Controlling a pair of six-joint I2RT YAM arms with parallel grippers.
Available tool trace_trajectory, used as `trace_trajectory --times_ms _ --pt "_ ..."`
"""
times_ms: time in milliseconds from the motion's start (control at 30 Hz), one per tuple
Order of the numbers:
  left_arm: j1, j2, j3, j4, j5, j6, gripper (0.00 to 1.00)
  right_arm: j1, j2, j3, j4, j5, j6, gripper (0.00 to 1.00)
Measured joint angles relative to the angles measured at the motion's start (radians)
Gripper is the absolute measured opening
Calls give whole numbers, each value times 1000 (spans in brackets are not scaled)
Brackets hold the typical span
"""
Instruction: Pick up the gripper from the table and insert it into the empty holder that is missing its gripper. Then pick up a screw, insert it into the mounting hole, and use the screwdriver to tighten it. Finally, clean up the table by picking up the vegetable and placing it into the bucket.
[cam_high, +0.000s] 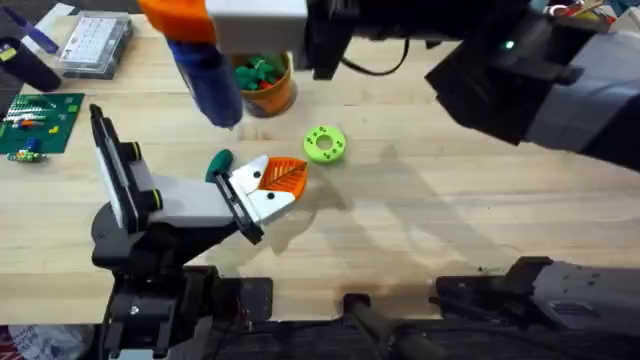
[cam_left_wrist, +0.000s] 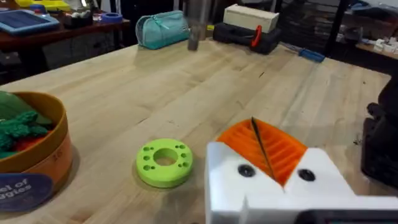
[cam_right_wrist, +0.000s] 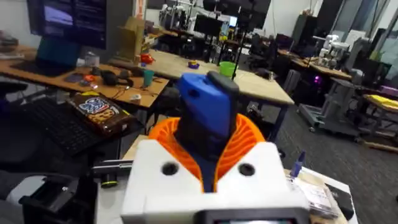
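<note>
The left gripper lies low over the table, shut, its two orange ribbed fingers pressed together in the white holder. The right gripper hangs high near the camera, shut on the blue screwdriver, which points down beside the bucket. The green vegetable lies inside the orange bucket. The screw is out of view.
A lime-green ring disc lies just beyond the left gripper. A small teal object pokes out behind the left gripper. A clear compartment box and a green circuit board sit at the far left.
</note>
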Motion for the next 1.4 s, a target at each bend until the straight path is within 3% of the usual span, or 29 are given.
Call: trace_trajectory --times_ms 200,400,800,967,1133,1400 --pt "0 0 0 0 0 0 13 -32 0 29 -34 -10 24 55" --pt "0 0 0 0 0 0 13 -95 0 83 -241 -12 -8 56" --pt "0 0 0 0 2 0 13 -192 0 113 -681 62 -383 56" --pt "0 0 0 0 2 0 13 -215 0 114 -844 213 -618 55" --pt "0 0 0 0 2 0 13 -216 16 116 -929 436 -859 56" --pt "0 0 0 0 2 0 13 -220 180 116 -942 730 -1139 57"
